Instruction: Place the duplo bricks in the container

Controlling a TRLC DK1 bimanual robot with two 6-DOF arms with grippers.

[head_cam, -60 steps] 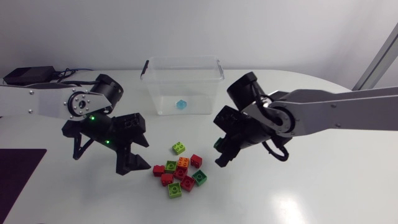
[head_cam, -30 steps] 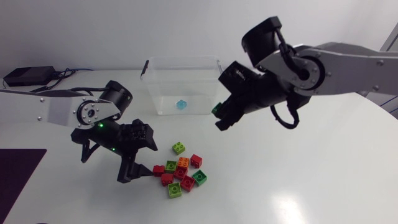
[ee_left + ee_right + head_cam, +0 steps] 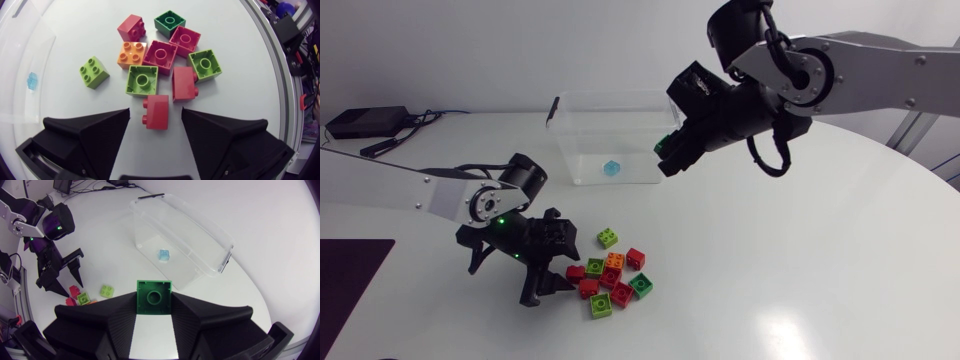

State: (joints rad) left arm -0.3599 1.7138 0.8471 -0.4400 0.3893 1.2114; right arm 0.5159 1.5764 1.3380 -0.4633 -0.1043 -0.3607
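Note:
Several duplo bricks lie in a pile (image 3: 612, 278) on the white table, red, orange, lime and dark green. My left gripper (image 3: 558, 268) is down at the pile's left edge. Its fingers stand open on either side of a red brick (image 3: 157, 112), with a small gap on each side. My right gripper (image 3: 668, 152) is raised beside the right end of the clear container (image 3: 560, 110), shut on a dark green brick (image 3: 154, 297). A light blue brick (image 3: 612, 167) lies on the container's floor, and the right wrist view shows that blue brick (image 3: 164, 255) ahead of the gripper.
A lime brick (image 3: 608, 237) sits slightly apart from the pile, toward the container. A black device with cables (image 3: 365, 121) is at the back left. A dark mat (image 3: 350, 280) lies at the table's left edge.
My right arm has lifted the green brick from beside the pile up to the container's right end. My left gripper has moved down to the pile and narrowed around the red brick.

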